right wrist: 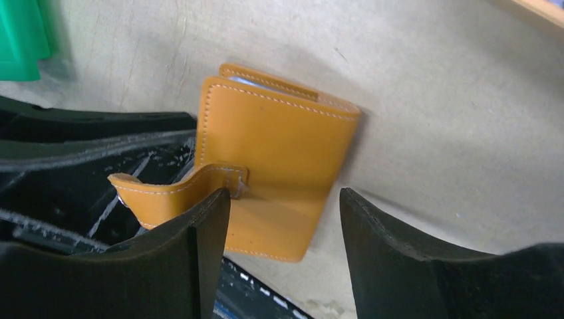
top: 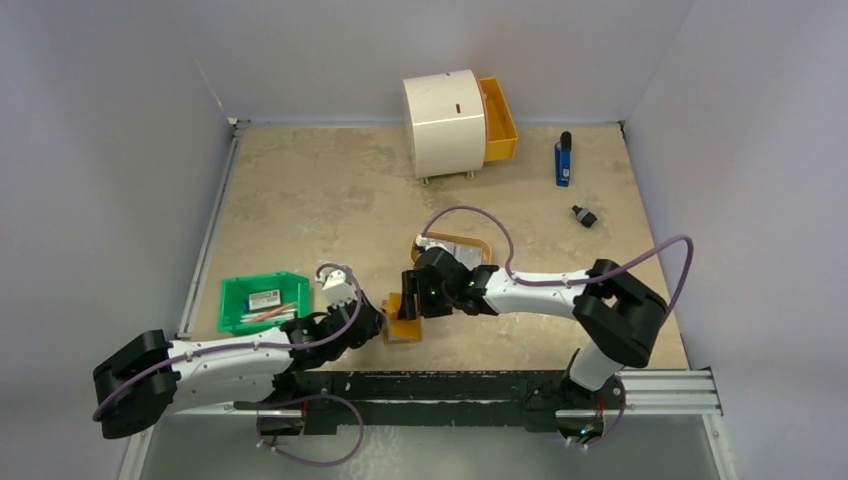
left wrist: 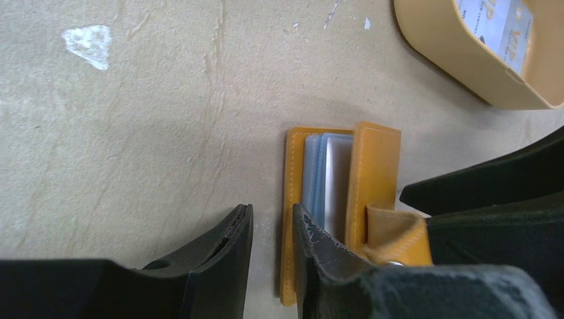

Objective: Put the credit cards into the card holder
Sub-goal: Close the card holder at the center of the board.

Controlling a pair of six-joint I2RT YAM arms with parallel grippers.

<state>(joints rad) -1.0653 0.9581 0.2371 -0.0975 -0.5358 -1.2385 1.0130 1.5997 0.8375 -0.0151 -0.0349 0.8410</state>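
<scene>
**Item 1: card holder** [right wrist: 279, 166]. Tan leather with pale stitching, two covers. The snap strap [right wrist: 166, 189] hangs loose, so the holder is unfastened.
- Location: on the counter [left wrist: 133, 146], apparently raised on one edge. It is between the fingers of my right gripper [right wrist: 284, 193] and right at my left gripper [left wrist: 273, 209].
- Contents: pale blue-white edges show between the covers. I cannot tell whether these are cards or only sleeves.

**Item 2: credit card** [left wrist: 495, 16]. Pale with blue print, lying in a tan tray [left wrist: 452, 60] well beyond my left gripper, ahead and to its right. It is not yet in the holder. I cannot pick out a second card separately.

**Left gripper:** one cover sits between its fingers, with a sliver of counter showing beside it. I cannot tell whether the cover is pinched or merely bracketed.

**Right gripper:** released, fingers spread, the card holder between them. The strap is just beside one finger.

**Status, as I judge it:** partly done at best. The card in the tray, at least, is left to put in.
</scene>
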